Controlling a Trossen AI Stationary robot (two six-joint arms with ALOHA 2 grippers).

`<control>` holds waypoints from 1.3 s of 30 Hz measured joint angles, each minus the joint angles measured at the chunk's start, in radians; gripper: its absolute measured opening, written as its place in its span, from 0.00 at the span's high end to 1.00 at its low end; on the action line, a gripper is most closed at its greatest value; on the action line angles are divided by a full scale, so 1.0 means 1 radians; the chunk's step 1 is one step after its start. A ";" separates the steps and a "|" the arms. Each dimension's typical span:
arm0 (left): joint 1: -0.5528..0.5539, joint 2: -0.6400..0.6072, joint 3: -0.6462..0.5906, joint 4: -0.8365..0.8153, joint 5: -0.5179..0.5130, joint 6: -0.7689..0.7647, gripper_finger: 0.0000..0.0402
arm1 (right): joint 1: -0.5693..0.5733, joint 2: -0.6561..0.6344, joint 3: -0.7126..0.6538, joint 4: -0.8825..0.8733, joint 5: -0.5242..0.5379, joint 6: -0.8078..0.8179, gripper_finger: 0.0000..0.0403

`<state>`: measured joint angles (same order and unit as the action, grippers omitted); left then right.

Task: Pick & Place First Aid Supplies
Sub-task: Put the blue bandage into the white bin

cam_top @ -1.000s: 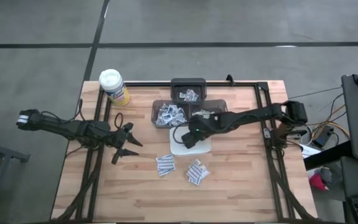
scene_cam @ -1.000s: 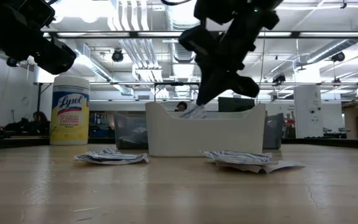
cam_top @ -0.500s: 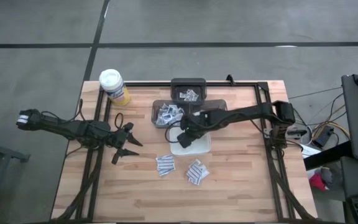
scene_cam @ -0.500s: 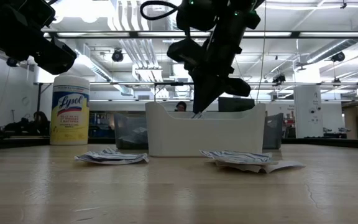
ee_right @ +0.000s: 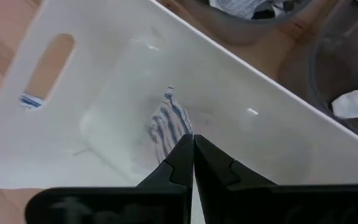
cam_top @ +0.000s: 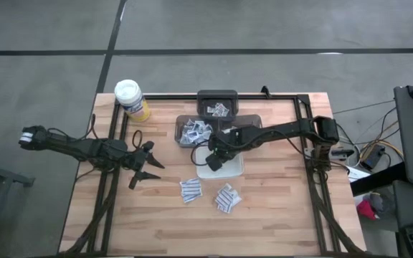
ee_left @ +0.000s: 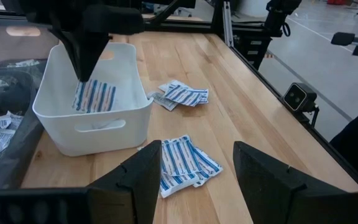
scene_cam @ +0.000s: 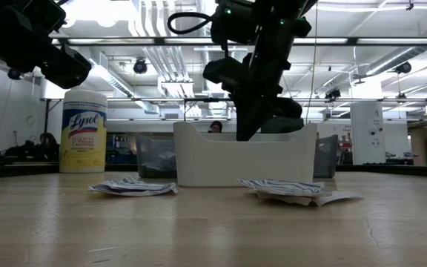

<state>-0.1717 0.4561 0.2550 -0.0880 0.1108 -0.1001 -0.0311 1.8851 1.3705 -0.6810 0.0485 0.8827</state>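
Observation:
My right gripper (cam_top: 214, 162) reaches down into the white tray (cam_top: 238, 170) at mid-table, shut on one blue-striped first aid packet (ee_left: 94, 97); in the low view the tray wall (scene_cam: 243, 163) hides its fingertips. Two small heaps of packets (cam_top: 191, 190) (cam_top: 226, 198) lie flat on the wood near the tray. My left gripper (cam_top: 143, 172) waits open over the table's left part, touching nothing. My right gripper pinches the packet's upper edge (ee_right: 178, 132) between its two shut fingers. The fingers come from above, slanting steeply down into the tray. The packet hangs below them inside the tray; whether its lower end touches the tray floor I cannot tell.
Behind the tray stand grey bins with more packets (cam_top: 196, 131) (cam_top: 217, 106) and a clear bin (cam_top: 248, 123). A yellow canister with a white lid (cam_top: 131, 99) stands at the far left corner. Bare wood lies along the near edge.
My right gripper has sunk into the tray and tipped more steeply downward, staying shut. The packet, which showed above the tray rim in the low view, has gone down behind the tray wall.

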 joint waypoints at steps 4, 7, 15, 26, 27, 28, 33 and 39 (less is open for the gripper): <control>0.000 0.000 0.000 0.001 0.000 0.000 0.51 | 0.000 0.000 -0.002 0.003 0.005 -0.024 0.98; 0.000 0.000 0.000 0.001 0.000 0.000 0.51 | 0.000 0.001 -0.008 0.002 0.005 -0.031 0.98; 0.000 0.000 0.000 0.007 0.000 -0.001 0.51 | 0.000 0.001 -0.027 0.005 0.005 -0.050 0.98; 0.000 0.000 0.000 0.007 0.000 -0.003 0.51 | 0.000 0.000 -0.036 0.012 0.005 -0.074 0.87; 0.000 0.000 0.000 0.007 0.000 -0.003 0.51 | 0.000 0.000 -0.036 0.012 0.005 -0.074 0.85; 0.000 0.000 0.000 0.007 0.000 -0.003 0.51 | 0.000 0.000 -0.036 0.012 0.005 -0.074 0.83; 0.000 0.000 0.000 0.006 0.000 -0.003 0.51 | -0.004 -0.016 0.001 -0.022 -0.032 -0.143 0.76; 0.000 0.000 0.000 0.006 0.000 -0.005 0.51 | -0.019 -0.053 0.138 -0.248 -0.148 -0.195 0.73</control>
<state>-0.1715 0.4557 0.2550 -0.0817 0.1109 -0.1047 -0.0498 1.8323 1.5088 -0.9289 -0.1000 0.6880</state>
